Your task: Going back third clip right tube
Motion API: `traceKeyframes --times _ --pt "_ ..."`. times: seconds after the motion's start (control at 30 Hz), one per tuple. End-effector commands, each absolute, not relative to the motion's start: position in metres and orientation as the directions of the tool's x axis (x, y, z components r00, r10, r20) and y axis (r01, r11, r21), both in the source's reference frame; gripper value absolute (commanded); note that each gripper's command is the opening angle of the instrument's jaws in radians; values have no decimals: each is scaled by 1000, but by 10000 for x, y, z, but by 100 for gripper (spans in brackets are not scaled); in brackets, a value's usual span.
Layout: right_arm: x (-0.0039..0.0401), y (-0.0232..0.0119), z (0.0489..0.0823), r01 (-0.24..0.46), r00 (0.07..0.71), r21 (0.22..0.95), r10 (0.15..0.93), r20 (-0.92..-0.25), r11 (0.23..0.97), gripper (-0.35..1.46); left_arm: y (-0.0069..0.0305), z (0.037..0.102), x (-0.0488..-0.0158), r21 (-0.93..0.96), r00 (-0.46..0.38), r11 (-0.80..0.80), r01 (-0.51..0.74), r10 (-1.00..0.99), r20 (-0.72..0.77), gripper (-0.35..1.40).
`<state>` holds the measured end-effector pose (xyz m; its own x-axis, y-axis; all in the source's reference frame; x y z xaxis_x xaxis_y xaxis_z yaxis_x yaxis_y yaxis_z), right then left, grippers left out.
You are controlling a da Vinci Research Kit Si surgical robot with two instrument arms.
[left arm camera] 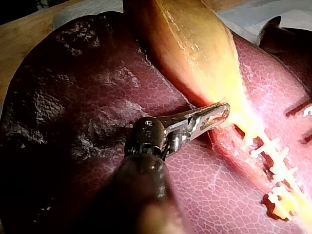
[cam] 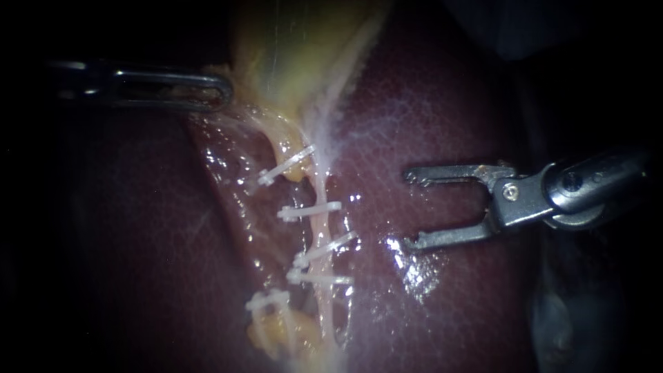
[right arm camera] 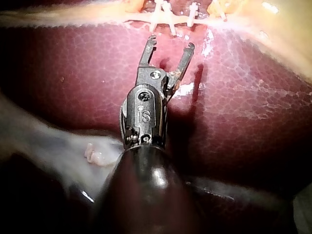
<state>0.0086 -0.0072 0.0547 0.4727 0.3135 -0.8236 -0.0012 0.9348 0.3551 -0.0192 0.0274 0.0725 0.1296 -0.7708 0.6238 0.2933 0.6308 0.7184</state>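
My right instrument (cam: 413, 209): centre-right of frame, jaws spread, empty, clear of clips (cam: 311, 211). I'd withdraw straight, tips off liver (cam: 428, 103). My left instrument (cam: 214, 91): upper left, apparently pinching gallbladder (cam: 297, 48); hold tension.

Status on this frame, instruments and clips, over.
Left instrument shut on gallbladder. Right instrument open, empty, over liver. Clips sit across right tube. Nothing between.

Both are pretty much bare silver metal up front on dark glossy shafts. The right instrument (cam: 414, 207) has two skinny jaws with little notched tips, a round screw at the hinge and a stamped knuckle (ribbed collar right behind it). The left instrument (left arm camera: 222, 113) looks slimmer, with its jaws slotted lengthwise.
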Motion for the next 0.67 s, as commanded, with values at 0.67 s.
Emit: traceKeyframes --times 0.67 --pt "85 -72 546 2 472 356 313 -824 934 50 267 744 -206 728 146 624 285 -779 610 -35"
